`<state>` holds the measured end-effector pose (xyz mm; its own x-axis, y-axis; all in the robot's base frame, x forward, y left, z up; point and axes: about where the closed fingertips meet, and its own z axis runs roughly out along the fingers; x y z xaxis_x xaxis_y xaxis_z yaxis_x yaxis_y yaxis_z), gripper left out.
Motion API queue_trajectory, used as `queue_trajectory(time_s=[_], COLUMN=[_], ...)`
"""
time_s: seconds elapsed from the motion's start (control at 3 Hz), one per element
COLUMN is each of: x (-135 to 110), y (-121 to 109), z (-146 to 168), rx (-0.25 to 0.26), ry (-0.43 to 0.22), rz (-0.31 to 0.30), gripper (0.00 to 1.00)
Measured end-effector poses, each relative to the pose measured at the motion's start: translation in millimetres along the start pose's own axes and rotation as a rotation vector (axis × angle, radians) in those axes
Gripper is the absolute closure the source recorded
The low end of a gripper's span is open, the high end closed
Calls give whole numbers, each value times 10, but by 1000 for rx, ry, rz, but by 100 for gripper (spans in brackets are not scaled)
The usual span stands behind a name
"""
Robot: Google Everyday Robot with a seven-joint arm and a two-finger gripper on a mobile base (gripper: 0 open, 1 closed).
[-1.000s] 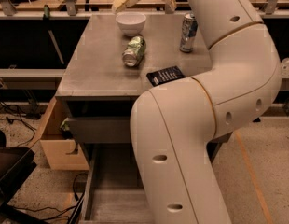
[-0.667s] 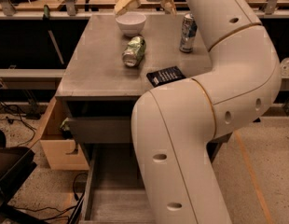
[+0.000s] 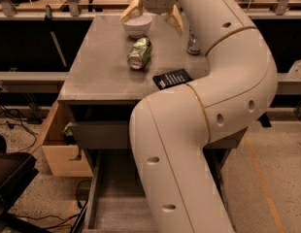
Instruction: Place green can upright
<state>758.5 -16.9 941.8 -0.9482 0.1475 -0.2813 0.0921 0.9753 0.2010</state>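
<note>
Gripper: I have the gripper [image 3: 151, 24] at the far end of the table [image 3: 92, 69], hanging over the white bowl [image 3: 136, 29]. It is beyond the green can [image 3: 140, 53], not yet over it.

Jaws: spread wide with nothing between them. One finger shows on each side of the bowl.

Green can position: on its side on the tabletop, just in front of the bowl and apart from it, left of the black card [image 3: 172, 78].

Green can axis: the long axis lies flat on the surface and runs roughly from near to far, tilted a little to the right at the far end. A silver end faces me at the near side. I think that is the base, but from here I cannot tell top from bottom.

Why it lies so: a dented can on its side settles on its curved wall, so I judge it may roll sideways if nudged.

Why the jaws are wide: my reading is that the spread is set to straddle the can's body across its width.

Other can: the silver-blue can [image 3: 192, 43] stands upright at the right, half hidden behind the arm [image 3: 228, 81]. I leave it alone.

Next need: bring the gripper nearer and lower, and turn it to cross the can's axis.
</note>
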Motion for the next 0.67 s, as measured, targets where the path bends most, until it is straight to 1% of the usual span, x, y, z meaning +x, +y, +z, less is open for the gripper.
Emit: queue_trajectory(time_s=[0.33,0.67], x=[-16,-23], y=[85,134], z=[226,404], rx=[23,42], ry=[12,23], rz=[83,73], gripper=[0,0])
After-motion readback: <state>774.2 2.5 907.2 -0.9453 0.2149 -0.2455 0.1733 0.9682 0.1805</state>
